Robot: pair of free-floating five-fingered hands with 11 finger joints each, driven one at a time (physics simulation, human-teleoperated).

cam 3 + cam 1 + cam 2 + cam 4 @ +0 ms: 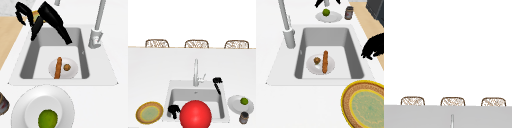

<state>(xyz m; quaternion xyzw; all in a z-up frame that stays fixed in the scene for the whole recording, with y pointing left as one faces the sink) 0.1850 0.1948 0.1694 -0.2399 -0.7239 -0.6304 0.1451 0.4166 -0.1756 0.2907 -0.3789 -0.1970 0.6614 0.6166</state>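
My left hand point(173, 110) hangs over the front left corner of the sink point(169, 87), fingers loosely drooping and holding nothing; in the left side view the left hand point(374, 46) floats by the sink's front rim. My right hand point(217, 80) hovers above the sink's back right corner, fingers straight and pointing down, empty; the right side view has the right hand point(53, 21) large above the basin. On the sink floor lies a white plate point(312, 67) with an orange-brown sausage point(325, 61) and a small brown ball point(317, 60).
A big red ball point(195, 114) covers the sink's front edge. The faucet point(195, 72) stands behind the basin. Left of the sink is a yellow-rimmed green plate point(149, 112); right of it a white plate point(234, 105) with a lime point(244, 101) and a dark jar point(244, 117).
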